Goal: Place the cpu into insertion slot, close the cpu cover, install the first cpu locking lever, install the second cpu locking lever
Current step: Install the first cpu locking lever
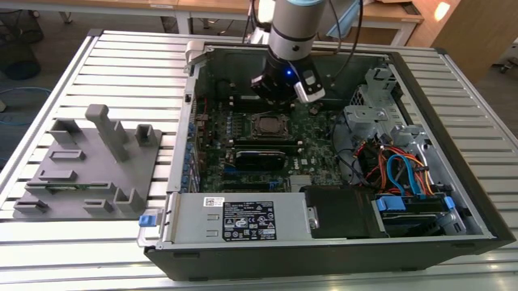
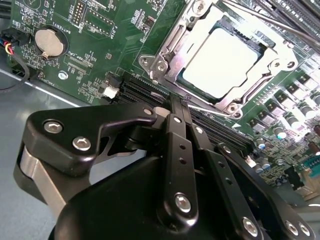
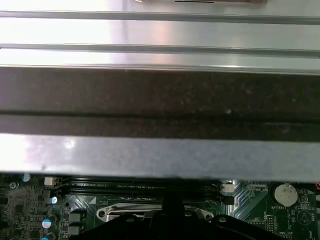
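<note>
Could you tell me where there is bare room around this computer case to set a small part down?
Free: the slatted table beyond the grey fixture block, and the strip in front of it. Crowded: inside the case, with cables, drive bays, and the hand close above the cpu.

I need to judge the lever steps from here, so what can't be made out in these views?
- Locking levers: in the second wrist view the gripper hides the near edge of the cpu cover, so whether they are latched can't be told.
- Insertion slot: too small in the exterior view to show lever positions.
- Cover in the first wrist view: cut off by the edge and the gripper.
- The cpu: washed out by glare.
</note>
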Controlling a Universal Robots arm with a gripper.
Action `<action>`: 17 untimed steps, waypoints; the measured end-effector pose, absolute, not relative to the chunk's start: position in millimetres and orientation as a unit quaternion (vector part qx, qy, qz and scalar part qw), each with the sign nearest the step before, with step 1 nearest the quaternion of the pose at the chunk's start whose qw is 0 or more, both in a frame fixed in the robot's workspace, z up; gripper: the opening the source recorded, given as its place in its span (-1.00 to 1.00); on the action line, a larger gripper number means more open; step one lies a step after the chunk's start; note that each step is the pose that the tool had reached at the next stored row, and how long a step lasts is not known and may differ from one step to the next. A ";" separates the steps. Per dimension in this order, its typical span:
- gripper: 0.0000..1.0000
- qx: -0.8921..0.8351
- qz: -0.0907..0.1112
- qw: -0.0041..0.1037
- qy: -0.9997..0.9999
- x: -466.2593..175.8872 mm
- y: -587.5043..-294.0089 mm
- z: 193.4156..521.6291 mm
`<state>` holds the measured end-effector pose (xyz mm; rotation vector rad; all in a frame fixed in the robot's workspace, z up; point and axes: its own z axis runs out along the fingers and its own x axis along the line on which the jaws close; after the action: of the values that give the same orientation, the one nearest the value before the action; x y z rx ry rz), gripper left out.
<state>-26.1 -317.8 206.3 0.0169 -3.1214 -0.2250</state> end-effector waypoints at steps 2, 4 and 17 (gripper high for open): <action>-0.80 0.005 -0.072 0.006 -0.997 -25.4 -317.8 205.1; -0.80 0.005 -0.072 0.006 -0.997 -24.7 -317.8 203.7; -0.80 0.005 -0.072 0.006 -0.997 -22.6 -317.9 197.2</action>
<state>-22.6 -317.9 197.2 0.0169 -3.1213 -0.2247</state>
